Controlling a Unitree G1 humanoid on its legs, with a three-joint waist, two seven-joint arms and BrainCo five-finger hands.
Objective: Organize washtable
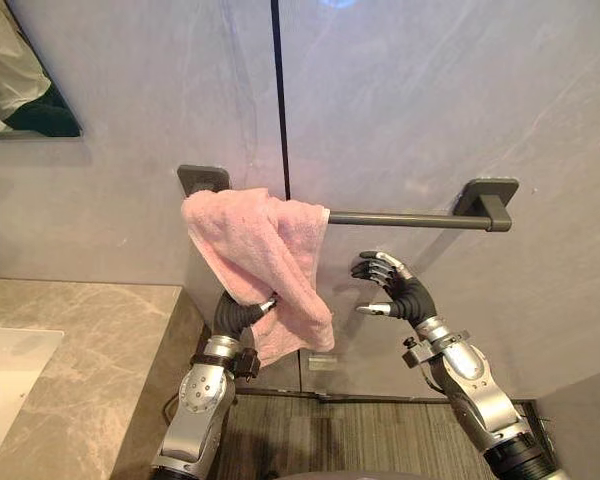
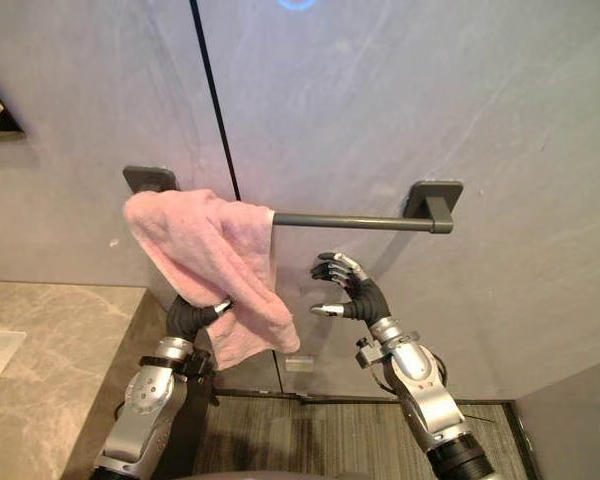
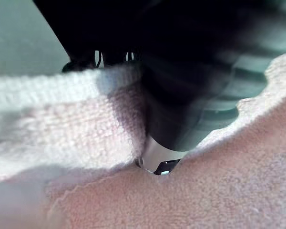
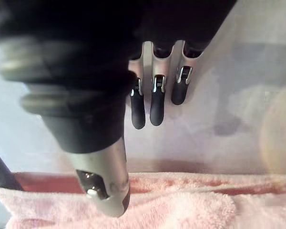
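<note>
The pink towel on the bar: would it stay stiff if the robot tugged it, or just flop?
Probably floppy: the pink towel hangs in soft bunched folds and sags around the left hand. Likely light, being thin cloth; it might slide along the smooth towel bar if pulled sideways.

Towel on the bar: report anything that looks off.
The towel hangs bunched and crooked at the left end of the bar, leaving the rest bare. The left hand grips its folds; the right hand is open beside it, not touching.
</note>
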